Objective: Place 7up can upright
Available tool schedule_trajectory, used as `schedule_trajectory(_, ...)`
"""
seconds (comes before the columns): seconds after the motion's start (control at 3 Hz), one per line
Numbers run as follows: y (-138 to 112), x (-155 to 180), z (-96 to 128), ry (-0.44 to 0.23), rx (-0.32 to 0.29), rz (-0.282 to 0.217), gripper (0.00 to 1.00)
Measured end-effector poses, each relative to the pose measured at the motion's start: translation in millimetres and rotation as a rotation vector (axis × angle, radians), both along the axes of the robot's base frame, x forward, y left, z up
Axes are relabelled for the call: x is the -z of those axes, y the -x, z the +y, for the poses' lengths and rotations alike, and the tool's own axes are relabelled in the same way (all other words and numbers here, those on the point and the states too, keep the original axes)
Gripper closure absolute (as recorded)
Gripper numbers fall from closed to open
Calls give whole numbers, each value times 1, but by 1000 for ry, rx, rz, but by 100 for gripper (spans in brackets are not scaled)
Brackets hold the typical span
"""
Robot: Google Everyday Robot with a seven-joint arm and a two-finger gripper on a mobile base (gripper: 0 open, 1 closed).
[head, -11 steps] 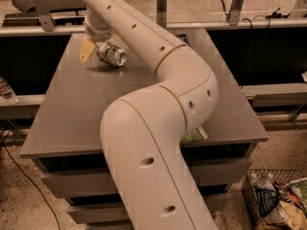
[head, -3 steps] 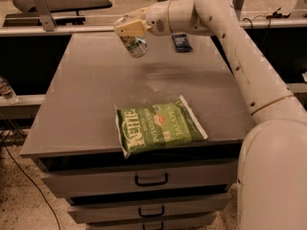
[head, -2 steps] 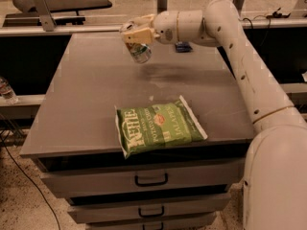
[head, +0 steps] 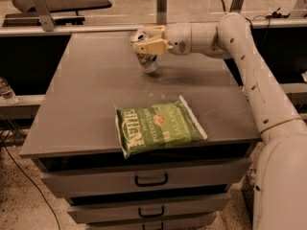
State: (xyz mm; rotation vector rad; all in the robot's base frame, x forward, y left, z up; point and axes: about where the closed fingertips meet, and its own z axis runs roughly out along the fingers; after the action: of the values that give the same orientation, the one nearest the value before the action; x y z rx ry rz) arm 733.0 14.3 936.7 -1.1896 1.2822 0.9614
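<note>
You have the 7up can [head: 149, 61] clamped in the gripper [head: 149, 46], which reaches in from the right over the rear middle of the bench [head: 91, 90]. The jaws are closed across the can's upper body, with the silver top showing just above them and the labelled lower half hanging below. The can is near upright but not true: its long axis runs close to vertical, with the top leaning toward the back left and the base swung a little toward the front right. Its base looks very close to the bench surface, though I cannot tell whether it is touching. To do this step well, I judge you should roll the wrist until that axis stands plumb before going lower. Then bring the can straight down so the whole base rim meets the bench together, not one edge first. Release only once it sits flat, spread the jaws evenly, and draw back toward the right so neither jaw tips it over. The chip bag [head: 160, 127] lies well apart at the front, so it should not interfere
</note>
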Motion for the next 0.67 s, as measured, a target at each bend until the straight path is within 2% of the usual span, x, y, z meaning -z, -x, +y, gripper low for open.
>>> schedule_trajectory(0.67, 11, 18, -27, -36, -6, 45, 59)
